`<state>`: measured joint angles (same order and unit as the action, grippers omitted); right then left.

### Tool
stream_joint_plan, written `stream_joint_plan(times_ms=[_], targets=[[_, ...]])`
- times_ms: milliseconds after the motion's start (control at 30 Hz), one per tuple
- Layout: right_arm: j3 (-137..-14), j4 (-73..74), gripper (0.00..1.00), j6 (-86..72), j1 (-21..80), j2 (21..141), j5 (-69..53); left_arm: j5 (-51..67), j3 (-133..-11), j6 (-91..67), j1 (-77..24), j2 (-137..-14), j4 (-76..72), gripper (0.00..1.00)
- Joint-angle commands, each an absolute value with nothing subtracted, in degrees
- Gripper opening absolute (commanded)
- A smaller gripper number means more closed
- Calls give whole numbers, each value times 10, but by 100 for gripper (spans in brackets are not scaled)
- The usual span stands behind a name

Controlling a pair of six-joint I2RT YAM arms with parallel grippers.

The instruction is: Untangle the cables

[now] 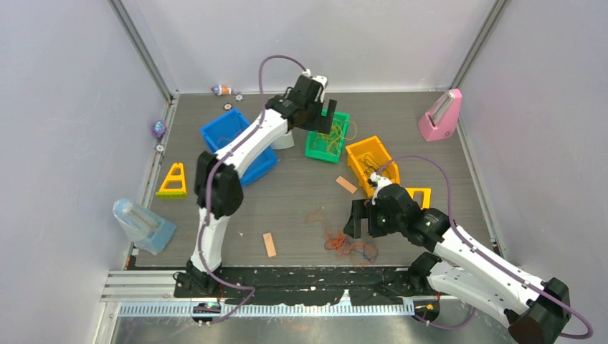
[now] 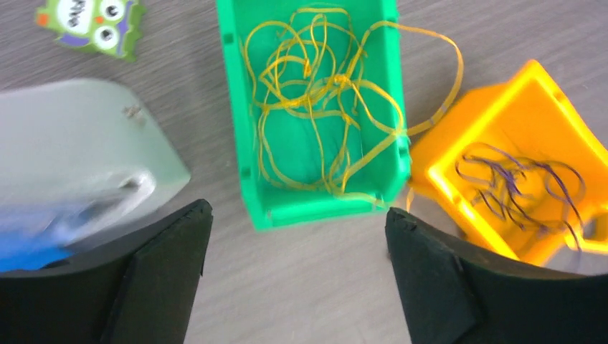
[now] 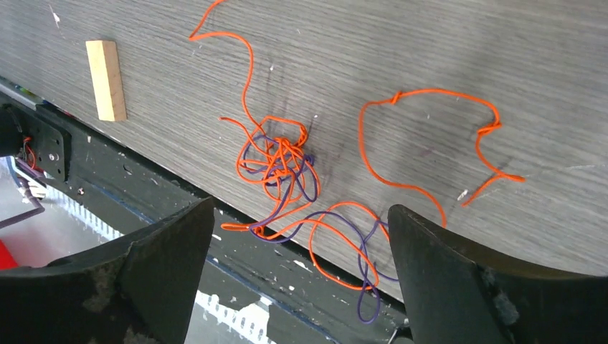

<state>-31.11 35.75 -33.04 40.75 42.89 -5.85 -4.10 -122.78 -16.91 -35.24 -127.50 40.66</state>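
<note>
A small tangle of orange and purple cables [image 1: 350, 246] lies at the table's near edge; in the right wrist view the tangle [image 3: 281, 161] has loops hanging over the edge. A loose orange cable [image 3: 430, 136] lies beside it. Yellow cables [image 2: 323, 93] fill the green bin [image 2: 247, 172], also in the top view [image 1: 313, 148]. Purple cables [image 2: 516, 183] lie in the orange bin [image 2: 444, 168]. My left gripper [image 2: 297, 236] is open and empty above the green bin. My right gripper [image 3: 301, 244] is open and empty above the tangle.
A blue bin [image 1: 224, 132] and a grey object [image 2: 86, 136] sit left of the green bin. Tan strips [image 1: 269, 244] [image 1: 346, 184] lie on the table. A yellow triangle [image 1: 173, 180], a pink stand [image 1: 440, 116] and a clear container [image 1: 142, 223] stand near the edges.
</note>
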Motion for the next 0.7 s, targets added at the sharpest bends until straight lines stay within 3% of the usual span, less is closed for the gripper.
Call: stream_joint_plan(times_ms=[0,267,500,667], targets=[[-350,344,96,-296,409,447,-50,-53,-1135,-148,-356,-1109,369,98],[-336,320,95,-281,412,490,-19,-27,-857,-171,-370,-884,311,100],[-329,291,99,-272,419,521,-19,36,-615,-233,-398,-761,216,99],[-319,279,78,-283,453,523,-25,46,-484,-288,-437,-718,144,98]])
